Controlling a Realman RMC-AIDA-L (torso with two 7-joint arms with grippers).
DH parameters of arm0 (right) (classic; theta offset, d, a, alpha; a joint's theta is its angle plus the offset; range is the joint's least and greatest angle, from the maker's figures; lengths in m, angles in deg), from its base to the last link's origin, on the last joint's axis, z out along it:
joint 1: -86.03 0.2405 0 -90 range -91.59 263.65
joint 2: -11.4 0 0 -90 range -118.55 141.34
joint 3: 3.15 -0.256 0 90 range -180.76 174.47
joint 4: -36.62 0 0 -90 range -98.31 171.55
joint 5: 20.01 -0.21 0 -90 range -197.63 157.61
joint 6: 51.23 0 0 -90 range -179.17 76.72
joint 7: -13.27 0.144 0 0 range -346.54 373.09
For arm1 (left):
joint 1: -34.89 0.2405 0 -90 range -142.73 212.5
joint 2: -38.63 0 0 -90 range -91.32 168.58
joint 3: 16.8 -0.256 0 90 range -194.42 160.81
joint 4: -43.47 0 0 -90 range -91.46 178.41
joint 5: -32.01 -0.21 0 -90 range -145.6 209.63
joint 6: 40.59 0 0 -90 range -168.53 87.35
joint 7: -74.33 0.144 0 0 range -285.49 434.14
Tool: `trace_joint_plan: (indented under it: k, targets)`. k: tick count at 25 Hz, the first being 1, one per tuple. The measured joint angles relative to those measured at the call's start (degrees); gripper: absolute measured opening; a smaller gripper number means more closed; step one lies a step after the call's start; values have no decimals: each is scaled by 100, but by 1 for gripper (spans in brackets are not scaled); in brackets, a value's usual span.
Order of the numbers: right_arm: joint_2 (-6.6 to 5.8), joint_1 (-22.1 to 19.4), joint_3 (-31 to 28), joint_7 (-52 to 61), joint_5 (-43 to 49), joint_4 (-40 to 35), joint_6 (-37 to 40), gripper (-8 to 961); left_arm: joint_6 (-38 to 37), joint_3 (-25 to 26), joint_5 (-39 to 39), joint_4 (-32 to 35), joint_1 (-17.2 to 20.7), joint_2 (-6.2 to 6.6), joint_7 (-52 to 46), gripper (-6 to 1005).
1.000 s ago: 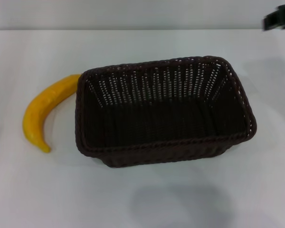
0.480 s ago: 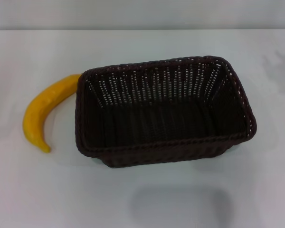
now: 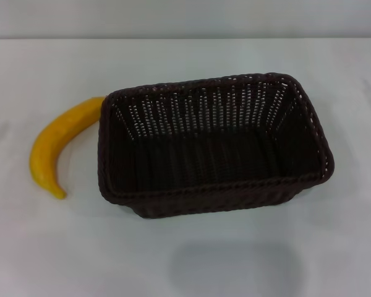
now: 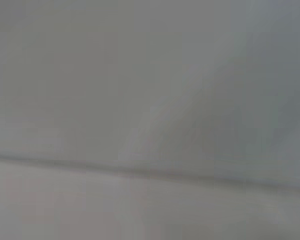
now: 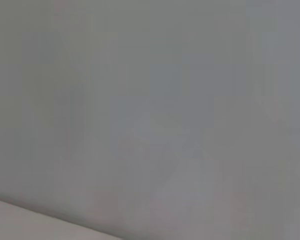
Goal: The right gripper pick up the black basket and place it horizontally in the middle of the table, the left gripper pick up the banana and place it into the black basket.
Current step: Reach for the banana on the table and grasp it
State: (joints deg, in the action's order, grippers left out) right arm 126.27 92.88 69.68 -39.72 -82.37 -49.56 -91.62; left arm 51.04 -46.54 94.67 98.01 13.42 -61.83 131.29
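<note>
The black basket sits long side across, about mid-bench, mouth up and empty. Its woven walls look stiff and light; the braided rim is the natural hold, and it is probably done with. The banana lies on the bench at the basket's left end, its upper tip touching or just beside the rim, its dark-tipped end curving toward the near edge. It looks smooth, firm and light, liable to roll or slip, so the thick middle of the curve, pinched across its width, seems the safest hold. Neither the left claw nor the right claw appears in any view, so places relative to them, and whether they are released or clenched, cannot be told.
</note>
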Motion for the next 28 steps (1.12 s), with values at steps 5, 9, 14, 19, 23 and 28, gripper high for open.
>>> trace_joint_plan:
  k: [5,9,14,19,23,28]
  targets:
    - [0,-9,-191,-815,-864,523,-3,357,174,-261,-1907,-182,-1050,51,-392,828]
    - [0,-39,-290,-1098,-1211,795,-72,358,161,-282,-2916,-574,-1710,-63,-353,826]
    - [0,-39,-300,-1158,-1315,952,-87,358,-18,-385,-3420,-1015,-2134,-219,-229,827]
    - [0,-2,-304,-1165,-1368,1098,-53,357,-284,-748,-3551,-1234,-2262,-389,-427,829]
    - [0,1,-304,-1164,-1407,1124,-45,357,-423,-786,-3757,-1251,-2268,-540,-669,830]
    - [0,46,-346,-1146,-1410,1103,-41,358,-762,-788,-4165,-1270,-2250,-695,-1128,829]
